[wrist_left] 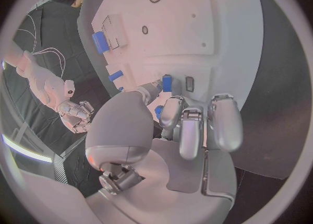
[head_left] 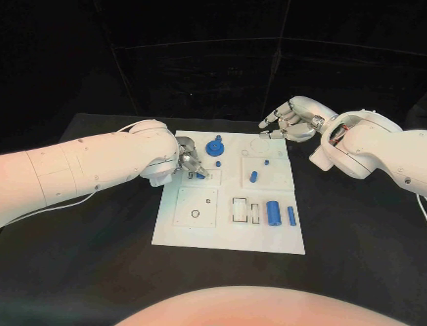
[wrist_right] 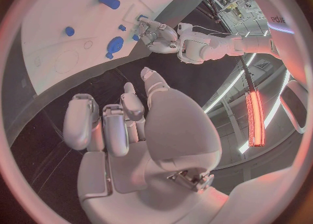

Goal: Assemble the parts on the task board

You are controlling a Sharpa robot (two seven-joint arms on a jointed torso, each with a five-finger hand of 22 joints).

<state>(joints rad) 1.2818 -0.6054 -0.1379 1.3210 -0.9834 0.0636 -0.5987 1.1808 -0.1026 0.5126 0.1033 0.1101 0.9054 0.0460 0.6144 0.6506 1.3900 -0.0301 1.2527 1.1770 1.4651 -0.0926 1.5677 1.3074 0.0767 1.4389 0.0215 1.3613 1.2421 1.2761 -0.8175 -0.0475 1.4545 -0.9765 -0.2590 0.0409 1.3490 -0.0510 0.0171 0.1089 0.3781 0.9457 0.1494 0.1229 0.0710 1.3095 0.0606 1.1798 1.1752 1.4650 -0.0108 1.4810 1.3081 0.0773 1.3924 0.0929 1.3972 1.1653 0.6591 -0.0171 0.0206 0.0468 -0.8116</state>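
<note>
Centrally, one white task board on black table, about seven blue parts on it, left hand fingertips pinching one small blue piece at board's left side, right hand curled, holding nothing, off board's far right corner.

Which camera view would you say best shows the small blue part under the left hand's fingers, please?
The left wrist view: the small blue part can be seen between the fingertips. The head view has the left hand partly covering it; the right wrist view renders it tiny.
</note>
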